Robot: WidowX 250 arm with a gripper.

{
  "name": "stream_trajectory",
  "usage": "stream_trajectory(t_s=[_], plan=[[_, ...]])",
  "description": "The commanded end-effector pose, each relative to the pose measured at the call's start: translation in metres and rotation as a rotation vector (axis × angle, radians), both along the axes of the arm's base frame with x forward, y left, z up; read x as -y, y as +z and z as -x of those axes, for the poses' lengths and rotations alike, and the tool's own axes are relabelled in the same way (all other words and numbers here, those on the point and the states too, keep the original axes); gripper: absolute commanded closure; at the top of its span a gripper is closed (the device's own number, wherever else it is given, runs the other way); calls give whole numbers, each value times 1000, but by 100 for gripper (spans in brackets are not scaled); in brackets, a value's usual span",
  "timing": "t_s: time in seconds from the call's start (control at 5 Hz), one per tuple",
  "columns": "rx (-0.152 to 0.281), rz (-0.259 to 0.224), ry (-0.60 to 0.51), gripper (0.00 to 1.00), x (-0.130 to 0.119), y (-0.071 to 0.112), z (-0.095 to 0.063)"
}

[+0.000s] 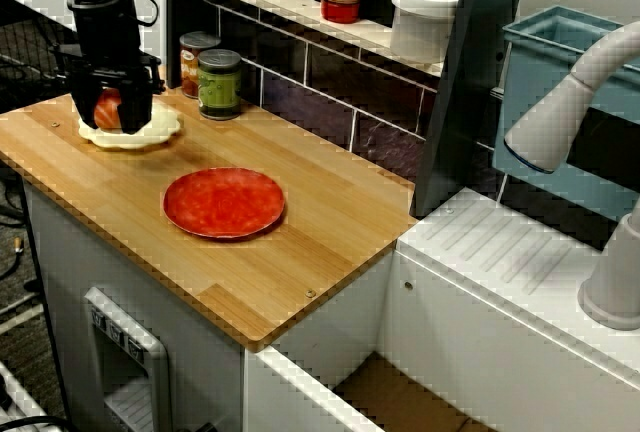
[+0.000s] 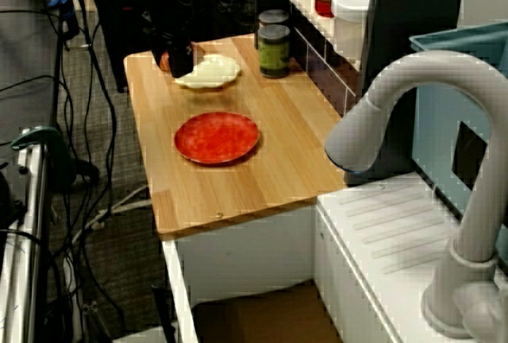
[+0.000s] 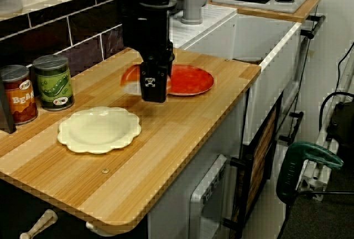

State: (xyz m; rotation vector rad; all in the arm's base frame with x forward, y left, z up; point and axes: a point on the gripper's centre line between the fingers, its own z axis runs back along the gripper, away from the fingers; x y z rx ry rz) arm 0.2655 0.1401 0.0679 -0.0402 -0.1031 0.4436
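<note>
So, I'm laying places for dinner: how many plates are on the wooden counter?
2. A cream scalloped plate lies by the green can, near the gripper, which grips a red round thing; a red plate lies mid-counter. None looks hidden.

The fruit (image 1: 107, 109) is small, round and red-orange with a paler patch on its side. It may be an apple or a tomato, but the views are too coarse to say which. It sits pinched between the dark fingers of the hand (image 1: 112, 117), which cover its sides so only a strip shows. It seems to be held off the bench (image 1: 330, 222), by the far-left edge of the cream plate (image 1: 160, 127). In the view from the bench's end, the hand partly hides it.
</note>
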Motion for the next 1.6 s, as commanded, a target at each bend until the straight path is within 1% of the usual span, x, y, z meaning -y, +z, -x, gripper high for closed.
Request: stream_trajectory(t_s=[0.0,0.2,0.4,0.8,1.0,1.4], plan=[[113,-112,71,100,-34,20,-5],[103,-102,46,100,-46,11,-13],[92,-105,55,100,-52,0,-11],[69,-114,66,100,-53,-9,-15],[69,-105,86,0,-54,-12,-14],[59,-81,100,0,-54,-14,-15]])
